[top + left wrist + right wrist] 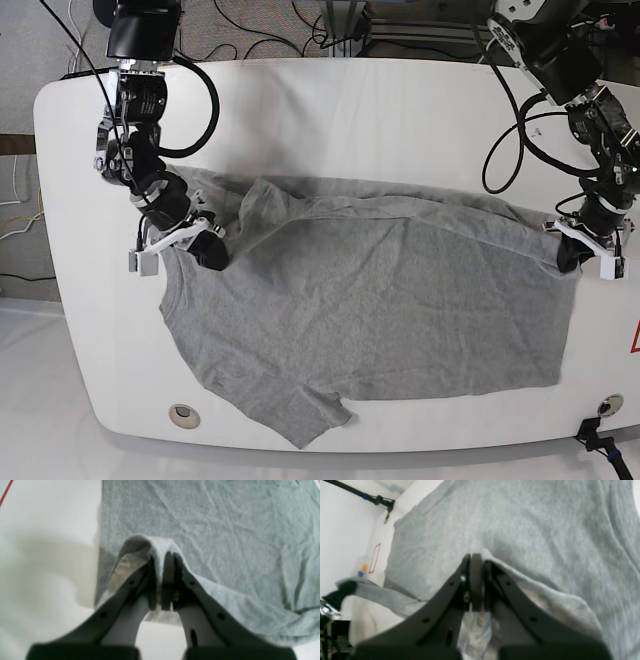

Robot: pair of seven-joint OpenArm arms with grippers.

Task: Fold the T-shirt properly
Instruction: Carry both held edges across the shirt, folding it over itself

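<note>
T-shirt lying spread on white table, far edge lifting. My right gripper pinching fabric near shoulder; my left gripper pinching shirt's hem corner.

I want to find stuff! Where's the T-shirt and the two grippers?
T-shirt (pixel 380 300), base view, middle of body.
Left gripper (pixel 572 255), base view, shut fingertips.
Right gripper (pixel 212 252), base view, shut fingertips.

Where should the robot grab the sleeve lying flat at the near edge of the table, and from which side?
Grip the free sleeve at its outer hem corner, coming from the table's near edge. It lies flat, pointing that way, so probably only the hem gives an edge to pinch. Both the left gripper and right gripper are shut on the T-shirt.
</note>
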